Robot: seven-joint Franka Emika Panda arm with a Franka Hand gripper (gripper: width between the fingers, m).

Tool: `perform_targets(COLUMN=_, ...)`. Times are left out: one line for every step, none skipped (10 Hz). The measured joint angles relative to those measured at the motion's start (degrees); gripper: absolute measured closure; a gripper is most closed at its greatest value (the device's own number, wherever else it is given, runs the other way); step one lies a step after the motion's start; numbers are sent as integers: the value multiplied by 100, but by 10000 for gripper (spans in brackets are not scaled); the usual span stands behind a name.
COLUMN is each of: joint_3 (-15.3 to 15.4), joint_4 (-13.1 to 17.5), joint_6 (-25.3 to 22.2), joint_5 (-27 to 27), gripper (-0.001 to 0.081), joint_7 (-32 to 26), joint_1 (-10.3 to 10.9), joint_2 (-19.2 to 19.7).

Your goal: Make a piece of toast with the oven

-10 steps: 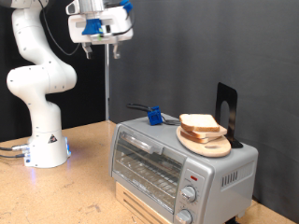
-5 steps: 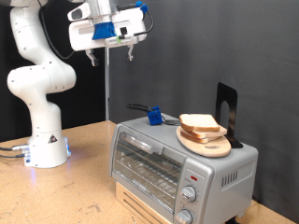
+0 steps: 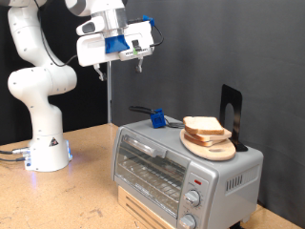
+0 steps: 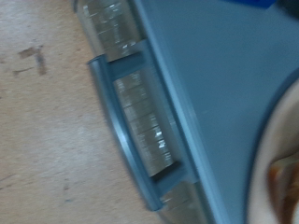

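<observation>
I am viewing the exterior view from left to right. The tool (image 3: 140, 63) is hanging high above the bench (image 3: 86, 153), well apart from everything, and nothing is sitting between its fingers; they are spread wide apart. The oven (image 3: 181, 170) is standing on the bench with its door closed. The pieces of toast (image 3: 203, 125) are lying flat on a round wooden board (image 3: 212, 146) on the oven's top, towards the right. Their long axis is running roughly left to right. For a clean pick, I am judging that the tool should descend squarely over the top slice, gripping across its shorter width. The wrist view shows the door handle (image 4: 126, 131), blurred.
</observation>
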Motion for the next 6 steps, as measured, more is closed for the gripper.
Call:
perform_targets(joint_3=-172, joint_4=5, joint_6=-13, joint_5=336, gripper=6, joint_7=-587, joint_1=124, joint_2=-45)
perform_targets(joint_3=-343, joint_4=7, joint_6=-2, joint_5=548, gripper=6, joint_7=-1133, joint_1=231, joint_2=-62)
perform_targets(joint_3=-440, joint_4=6, joint_6=23, joint_5=589, gripper=6, joint_7=-1512, joint_1=272, joint_2=-44)
perform_targets(joint_3=-471, joint_4=-6, joint_6=162, joint_5=567, gripper=6, joint_7=-1784, joint_1=274, joint_2=7)
perform_targets(joint_3=-474, joint_4=-23, joint_6=319, joint_5=535, gripper=6, joint_7=-1908, joint_1=268, joint_2=95)
perform_targets(joint_3=-476, joint_4=-23, joint_6=374, joint_5=525, gripper=6, joint_7=-1946, joint_1=264, joint_2=209)
